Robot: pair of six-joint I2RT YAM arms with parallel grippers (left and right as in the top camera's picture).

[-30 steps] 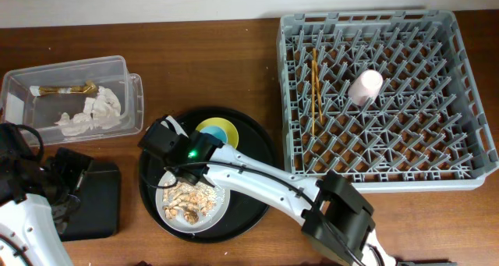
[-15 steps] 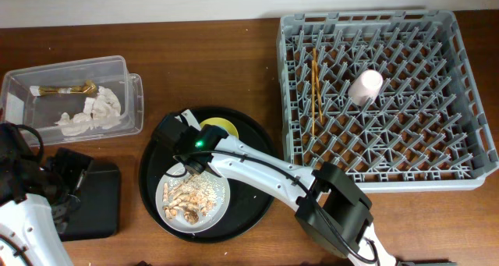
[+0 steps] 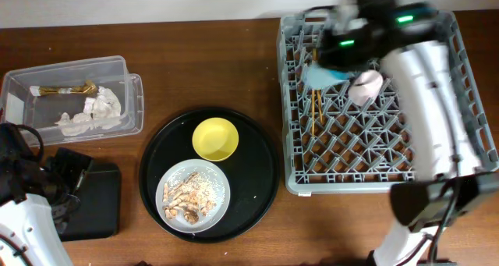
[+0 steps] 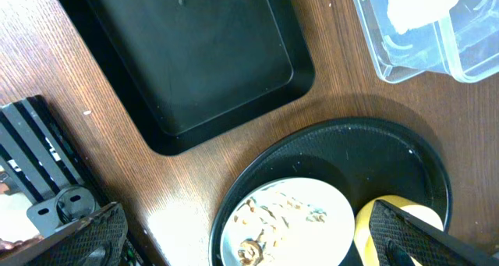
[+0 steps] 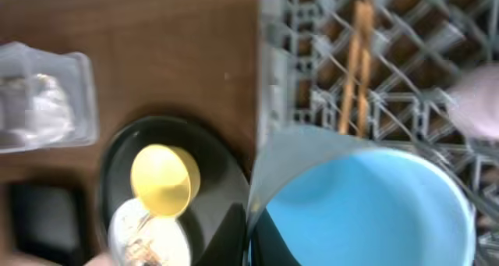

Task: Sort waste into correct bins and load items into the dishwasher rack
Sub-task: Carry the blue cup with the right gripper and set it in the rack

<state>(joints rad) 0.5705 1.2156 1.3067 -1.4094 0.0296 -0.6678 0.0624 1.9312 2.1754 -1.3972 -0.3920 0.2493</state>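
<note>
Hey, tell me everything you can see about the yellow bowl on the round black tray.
The yellow bowl is small, round and bright yellow, smooth like plastic, with no pattern. It stands upright, mouth up, and looks empty. It sits on the round black tray, in the tray's upper part in the overhead view, right next to the white plate of food scraps. I cannot tell whether their rims touch. Nothing else rests on or against it.

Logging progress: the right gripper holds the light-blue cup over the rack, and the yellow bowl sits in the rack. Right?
No: the overhead view shows the yellow bowl on the round black tray, not in the rack. Rest is right.
</note>
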